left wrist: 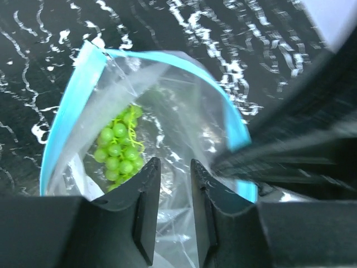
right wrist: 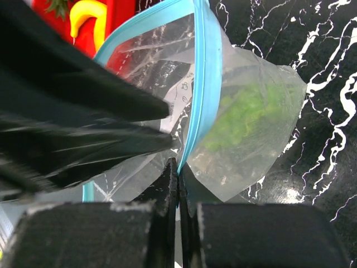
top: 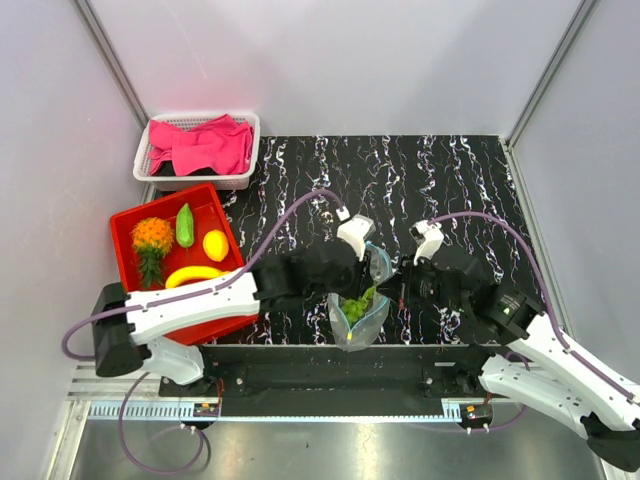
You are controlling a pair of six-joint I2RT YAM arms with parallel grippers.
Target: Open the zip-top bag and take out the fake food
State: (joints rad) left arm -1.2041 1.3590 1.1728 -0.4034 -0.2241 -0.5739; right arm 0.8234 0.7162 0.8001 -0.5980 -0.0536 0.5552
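The clear zip-top bag (top: 364, 322) is held up above the black marbled table near the front edge, its light blue zip strip (left wrist: 66, 114) spread open. A bunch of green toy grapes (left wrist: 118, 148) sits inside; it shows as a green blur in the right wrist view (right wrist: 245, 114). My left gripper (left wrist: 170, 170) is open, its fingers (left wrist: 146, 178) at the bag's mouth with clear plastic showing in the gap between them. My right gripper (right wrist: 178, 167) is shut on the blue zip strip (right wrist: 203, 84) and holds the bag's right edge. In the top view both grippers meet over the bag.
A red bin (top: 125, 222) at the left holds a bumpy orange fruit (top: 152, 236), a green piece (top: 185, 225), a yellow oval (top: 215, 245) and a yellow banana (top: 192, 274). A white basket (top: 250, 150) with pink cloth (top: 200, 145) stands behind it.
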